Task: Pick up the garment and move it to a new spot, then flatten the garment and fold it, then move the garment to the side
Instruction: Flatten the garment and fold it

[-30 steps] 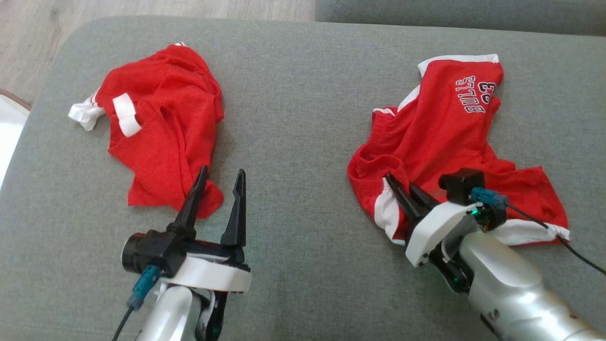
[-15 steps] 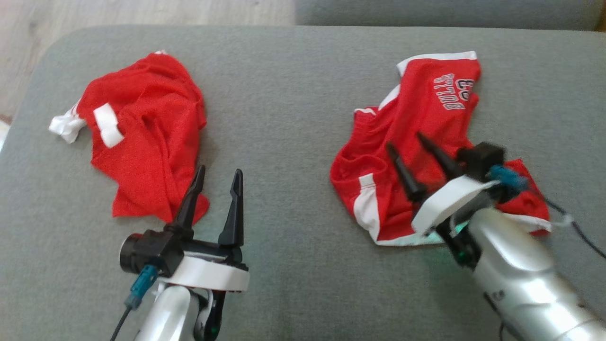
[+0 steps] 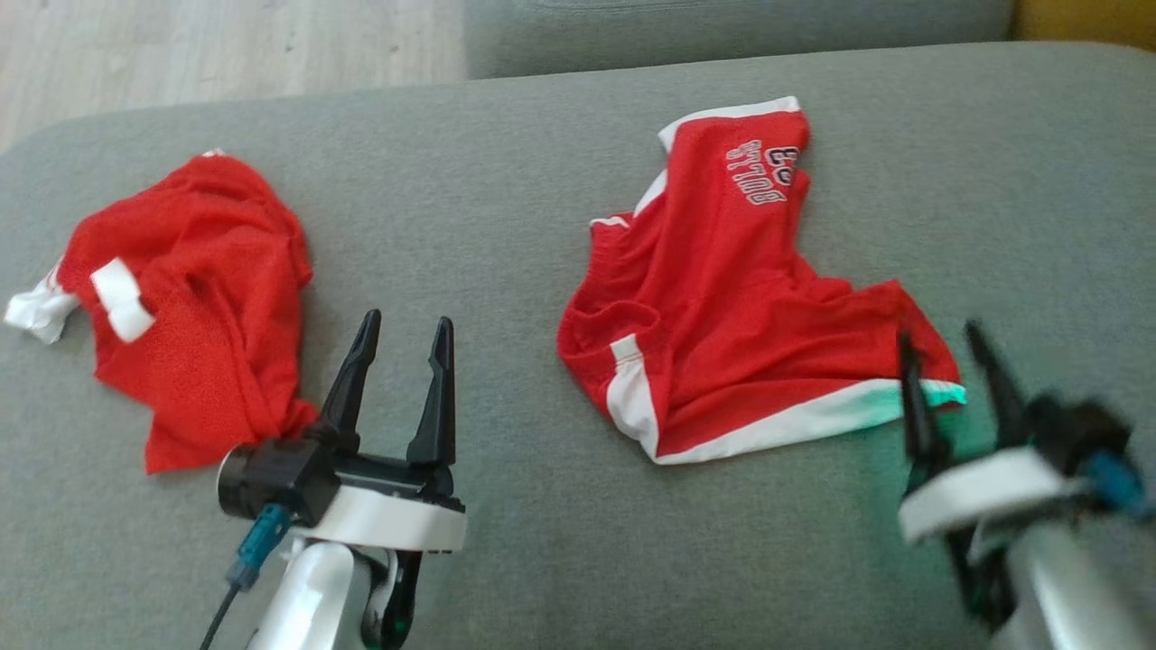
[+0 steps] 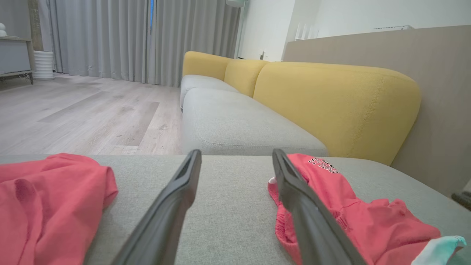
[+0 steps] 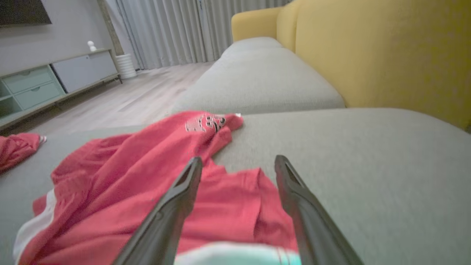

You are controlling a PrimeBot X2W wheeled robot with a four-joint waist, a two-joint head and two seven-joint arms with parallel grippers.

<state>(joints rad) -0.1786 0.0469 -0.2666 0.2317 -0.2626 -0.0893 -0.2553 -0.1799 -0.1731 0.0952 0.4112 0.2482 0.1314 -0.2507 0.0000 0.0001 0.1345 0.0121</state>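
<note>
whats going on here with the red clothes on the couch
A two-armed robot is working on clothes laid on a grey sofa cushion. Its right gripper, open and holding nothing, is at the white-trimmed corner of the red shorts, which lie rumpled and unfolded. Its left gripper is open too, hovering next to a crumpled red garment on the robot's left.

Open grey cushion ran between the crumpled red garment and the red shorts. Right of the shorts it lay free up to the yellow backrest.
</note>
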